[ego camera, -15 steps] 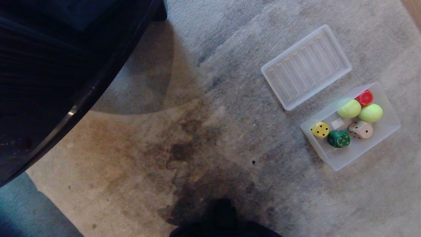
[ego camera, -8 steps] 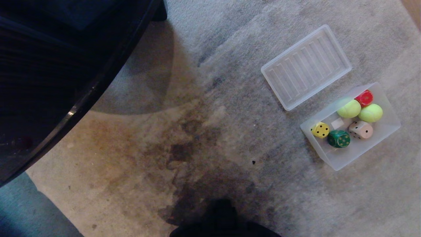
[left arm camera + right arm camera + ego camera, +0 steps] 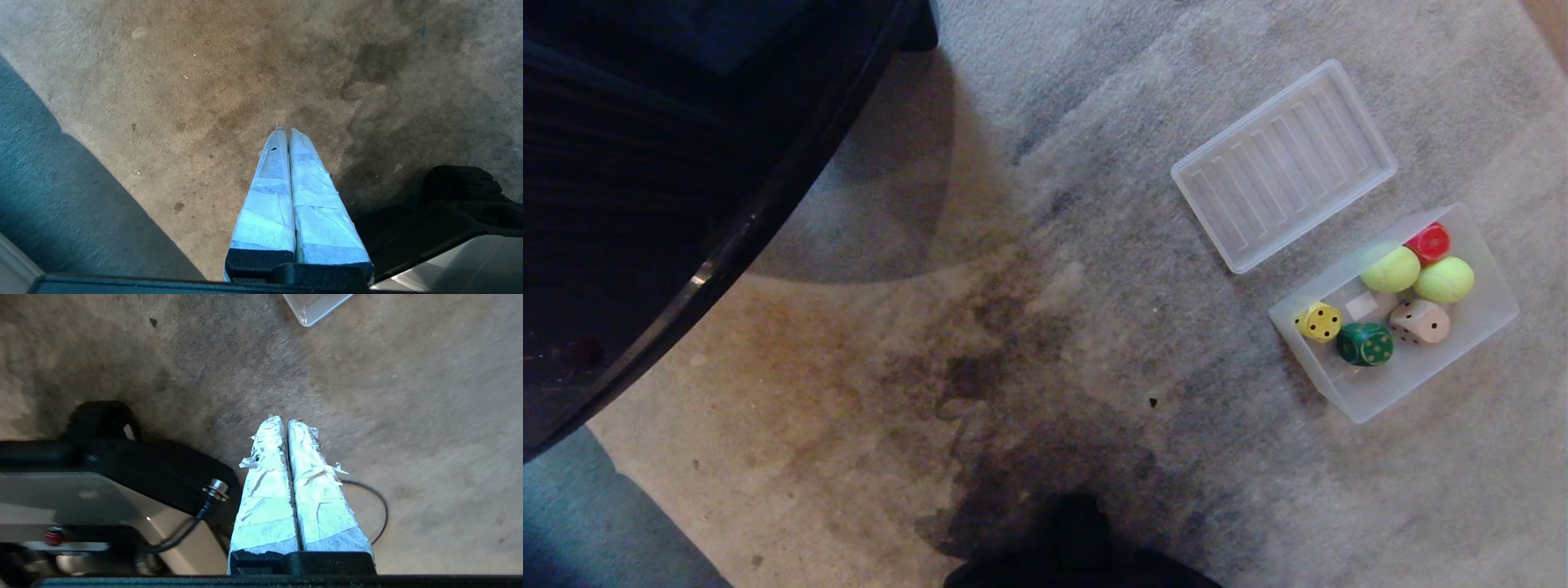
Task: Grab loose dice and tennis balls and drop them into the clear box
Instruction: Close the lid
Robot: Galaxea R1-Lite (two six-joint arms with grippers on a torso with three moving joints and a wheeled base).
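All four dice and both tennis balls are seen inside the clear box, so nothing loose remains on the carpet. The right gripper is pressed closed and empty, a box corner lying well ahead of its tips. The left gripper is likewise closed on nothing, judged parked. The ribbed lid lies just beside the box.

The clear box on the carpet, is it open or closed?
Open. The clear box has no cover on; its ribbed lid lies flat on the carpet beside it.
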